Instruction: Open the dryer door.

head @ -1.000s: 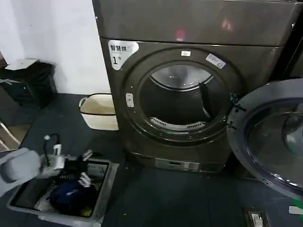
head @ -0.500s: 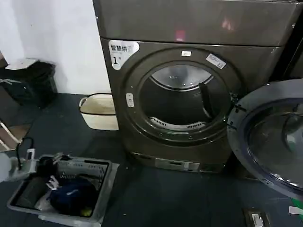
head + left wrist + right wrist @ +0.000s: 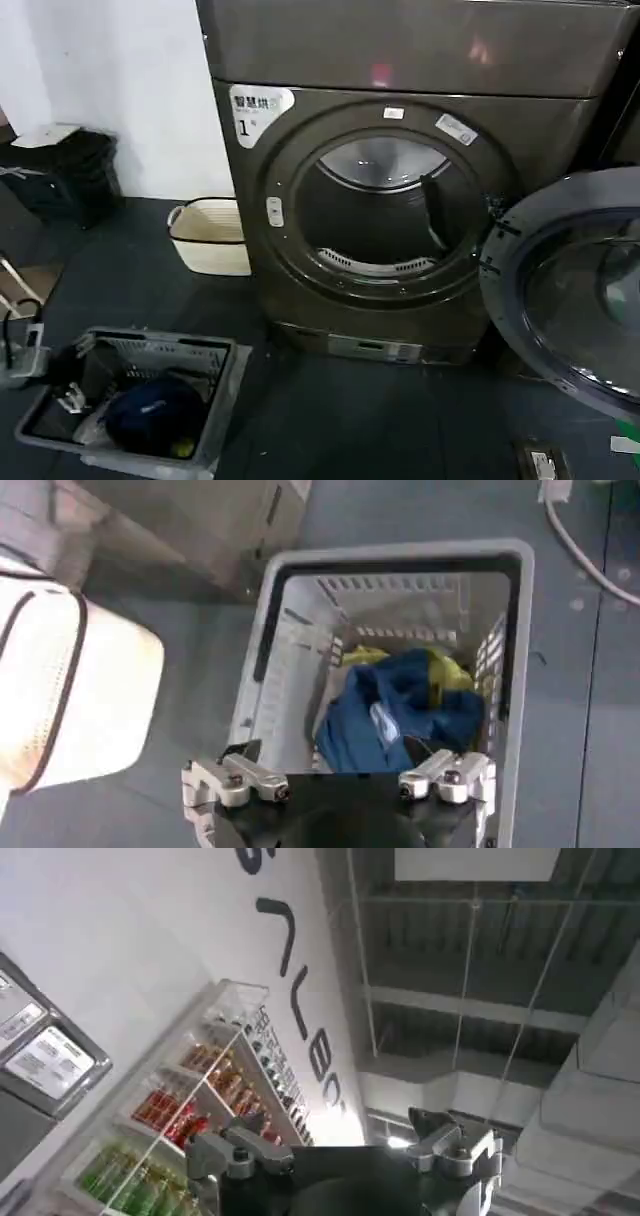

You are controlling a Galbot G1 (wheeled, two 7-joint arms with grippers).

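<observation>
One dryer door [image 3: 575, 290] swung wide at right frame edge, chrome rim, dark glass, drum mouth [image 3: 385, 215] unobstructed, left pincer [image 3: 342, 782] spread above laundry basket [image 3: 505, 680], right pincer [image 3: 345, 1153] spread.

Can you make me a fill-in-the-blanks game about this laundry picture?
1. The dryer door is swung ____.
2. The sticker on the dryer shows the number ____.
3. The left gripper hovers over a grey basket holding ____ clothes.
4. The left gripper's jaws are ____.

Answers: open; 1; blue; open
</observation>
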